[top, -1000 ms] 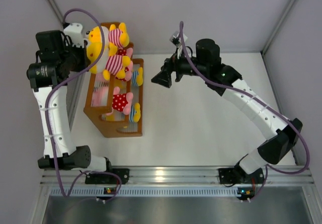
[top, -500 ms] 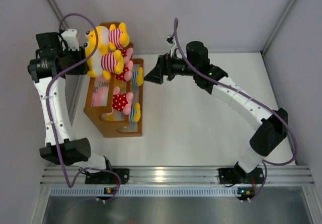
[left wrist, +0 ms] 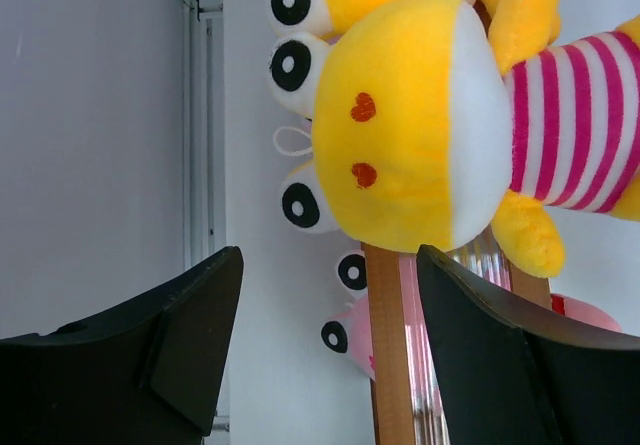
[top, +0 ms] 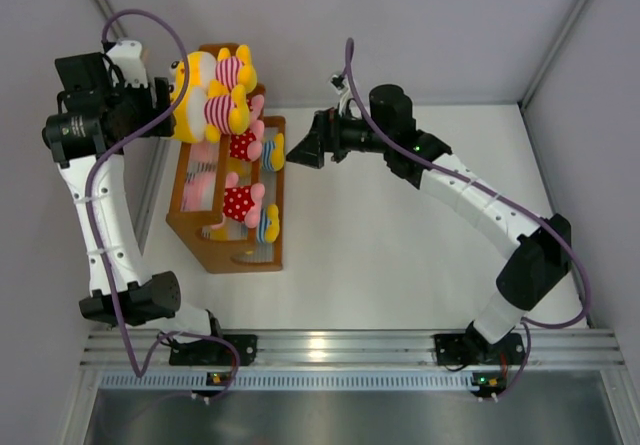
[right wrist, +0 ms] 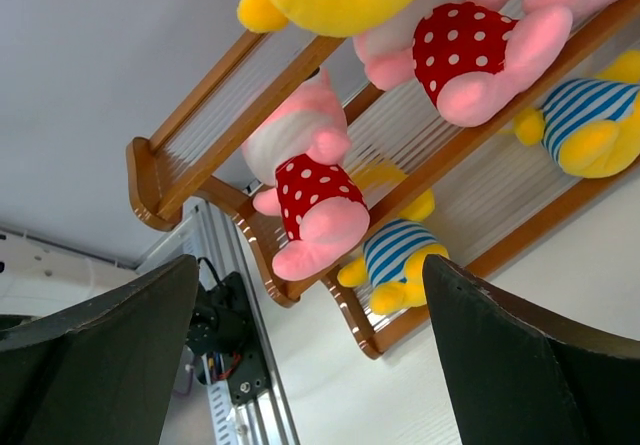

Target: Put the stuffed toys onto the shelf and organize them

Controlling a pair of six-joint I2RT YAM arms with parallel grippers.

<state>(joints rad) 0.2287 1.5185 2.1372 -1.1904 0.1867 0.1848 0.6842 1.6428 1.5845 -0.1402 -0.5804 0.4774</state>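
Left gripper has its jaws spread with nothing between them. In the left wrist view its black fingers frame open air, and a yellow plush head sits just past their tips. Right gripper is spread wide too and holds nothing; its fingers frame the rack from the side.

Nearest, both bases are bolted to the metal rail at the table edge. The left arm folds sharply at its elbow just above the base. Its long white link then runs away along the left wall, and the wrist turns right toward the far end of the shelf. The right arm leans out to an elbow at the right. Its forearm then stretches diagonally far and left, so its open fingers point at the low side of the shelf.

The shelf stands left of centre, its long side running away from the bases. All the stuffed toys lie on it. At the near end are a pink-headed toy in red with white dots and, one step lower, a blue-striped toy. Farther along lie a second dotted toy and a second blue-striped toy, which is just beside the right fingertips. At the far end, highest, lie two yellow-headed toys in pink-and-white stripes side by side. Their heads hang over the shelf's left side toward the left gripper.
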